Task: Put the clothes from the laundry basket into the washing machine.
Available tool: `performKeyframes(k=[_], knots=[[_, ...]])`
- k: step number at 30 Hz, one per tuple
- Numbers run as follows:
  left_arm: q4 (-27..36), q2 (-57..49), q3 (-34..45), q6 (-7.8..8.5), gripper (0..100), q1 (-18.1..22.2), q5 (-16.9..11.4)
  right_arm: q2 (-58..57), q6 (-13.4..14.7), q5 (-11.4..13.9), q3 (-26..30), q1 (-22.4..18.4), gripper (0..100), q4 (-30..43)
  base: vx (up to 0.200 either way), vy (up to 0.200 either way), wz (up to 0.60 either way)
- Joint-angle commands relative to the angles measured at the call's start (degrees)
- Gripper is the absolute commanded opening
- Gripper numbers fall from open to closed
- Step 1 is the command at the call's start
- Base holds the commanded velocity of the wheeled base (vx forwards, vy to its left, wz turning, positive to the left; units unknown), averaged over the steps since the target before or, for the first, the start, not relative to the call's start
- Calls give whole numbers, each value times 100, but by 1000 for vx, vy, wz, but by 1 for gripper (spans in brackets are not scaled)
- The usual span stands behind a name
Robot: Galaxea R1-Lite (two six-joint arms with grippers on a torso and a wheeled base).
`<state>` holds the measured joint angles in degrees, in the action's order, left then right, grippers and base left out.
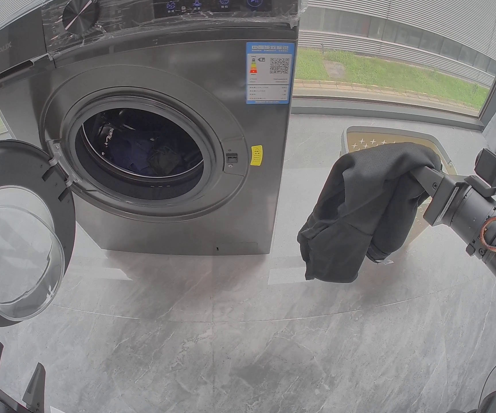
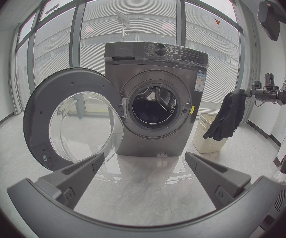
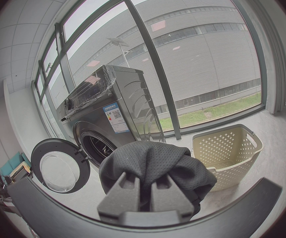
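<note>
Right pincer [image 3: 146,181] grips a black garment [image 1: 362,202] near the laundry basket [image 1: 387,135]; washing machine [image 1: 145,64] holds dark clothes [image 1: 145,147].

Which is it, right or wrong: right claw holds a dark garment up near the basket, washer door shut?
Wrong: the washer door is swung open, per the head view. The right claw does hold the dark garment up near the basket.

My claw [image 3: 145,185] is clamped on a dark garment [image 3: 154,159]. Beyond it: cream laundry basket [image 3: 227,146] on the floor [image 3: 278,156]; washing machine [image 3: 111,114], door [image 3: 60,166] open.
</note>
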<state>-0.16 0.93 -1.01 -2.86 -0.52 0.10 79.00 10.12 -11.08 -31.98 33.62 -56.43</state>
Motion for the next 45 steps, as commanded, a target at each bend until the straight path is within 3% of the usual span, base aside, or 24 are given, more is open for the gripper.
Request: performKeyframes(k=[1, 9, 15, 33, 39, 45], knots=[[-2, -75, 92, -4, 100, 0, -1, 28, -1, 1, -2, 4, 0, -8, -200, 0, 0], [-2, -75, 92, -4, 100, 0, -1, 55, -1, 9, 34, 4, 0, -17, -200, 0, 0], [-2, -75, 92, -4, 100, 0, -1, 90, 8, 9, 60, 4, 0, -26, 0, 0, 0], [7, -75, 92, -4, 100, 0, -1, 151, 87, 9, 69, 74, 0, -26, 0, 200, 0], [7, -75, 92, -4, 100, 0, -1, 151, 122, 9, 69, 74, 0, -17, 0, 0, 0], [7, -75, 92, -4, 100, 0, -1, 160, 122, 9, 69, 74, 0, -26, -200, 0, 0]])
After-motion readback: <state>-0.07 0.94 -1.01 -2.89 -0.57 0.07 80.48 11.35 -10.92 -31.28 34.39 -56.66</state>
